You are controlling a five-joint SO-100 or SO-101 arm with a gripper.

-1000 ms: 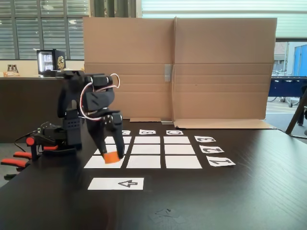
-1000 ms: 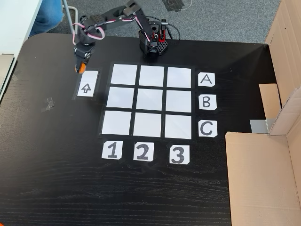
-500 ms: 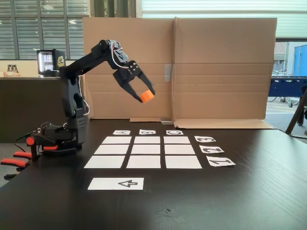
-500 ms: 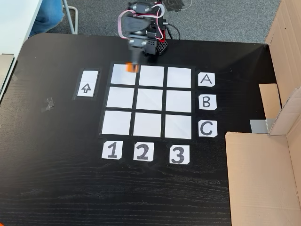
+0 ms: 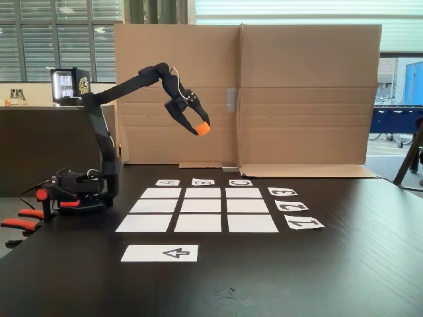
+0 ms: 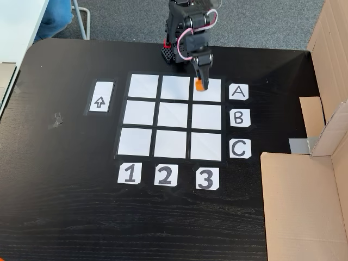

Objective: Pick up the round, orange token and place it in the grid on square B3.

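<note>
Already the pick is done: the gripper point(image 5: 202, 129) has its two fingers pinched around the orange token point(image 5: 203, 129), which hangs high in the air in front of the cardboard screen point(image 5: 304, 99), well above the black table point(image 5: 344, 264). From the top-down fixed view the token point(image 6: 199, 85) appears over the upper right cell of the grid point(image 6: 174, 116), the one in the row marked by the A label point(image 6: 237, 92) and the column above the 3 label point(image 6: 207, 178). Square B3 point(image 6: 206, 116) is the next cell down in that view, level with the B label point(image 6: 240, 117), and it lies bare, as do the other eight white rectangles. What remains, as I judge it, is a short reach outward from the base, a descent until the token is touching or just above that paper, and then the release. The white strip with the arrow point(image 6: 100, 97) sits off to the left, with nothing on it.
</note>
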